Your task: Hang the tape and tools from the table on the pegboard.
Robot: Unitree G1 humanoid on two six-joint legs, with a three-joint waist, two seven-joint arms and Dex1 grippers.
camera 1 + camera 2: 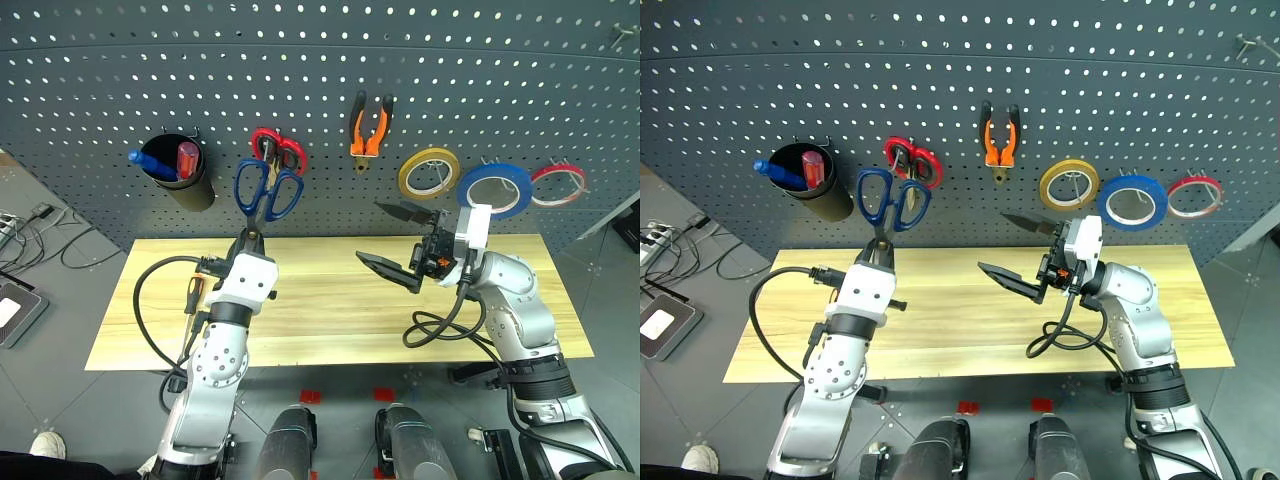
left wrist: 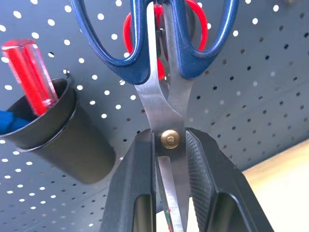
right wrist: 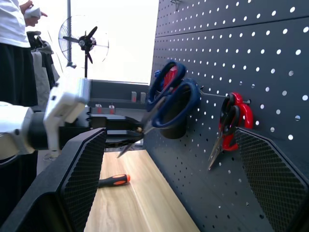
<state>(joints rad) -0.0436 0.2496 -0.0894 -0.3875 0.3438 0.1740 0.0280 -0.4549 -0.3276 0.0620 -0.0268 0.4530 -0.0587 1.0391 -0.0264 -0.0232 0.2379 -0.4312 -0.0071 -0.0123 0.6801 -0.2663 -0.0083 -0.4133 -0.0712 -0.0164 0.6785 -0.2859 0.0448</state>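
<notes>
The left gripper (image 1: 250,237) is clamped on the blades of the blue scissors (image 1: 268,190), its 2 black fingers (image 2: 140,183) pressing either side of the metal right at the pivot screw. The scissors stand nearly upright, long axis running up and down, the 2 blue handle loops at the top and the blade tips pointing down between the fingers. The loops sit close in front of the pegboard (image 1: 90,90), just below and overlapping the red scissors (image 1: 278,147) that hang on a hook there; whether the blue loops touch the board or a hook cannot be told.

The right gripper (image 1: 398,240) is spread wide and holds nothing, its 2 fingers pointing toward the robot's left above the table (image 1: 330,300), well apart from the scissors.

To the left of the scissors a black cup (image 1: 180,172) is fixed on the board, with a red-handled tool and a blue one standing in it. To the right hang the orange pliers (image 1: 370,125), handles up, then a yellow roll of tape (image 1: 429,173), the blue tape (image 1: 494,189) and a thin red roll (image 1: 558,185), each on the board. The orange-and-black screwdriver (image 3: 112,181) lies flat on the table near its left end, crosswise to the planks.
</notes>
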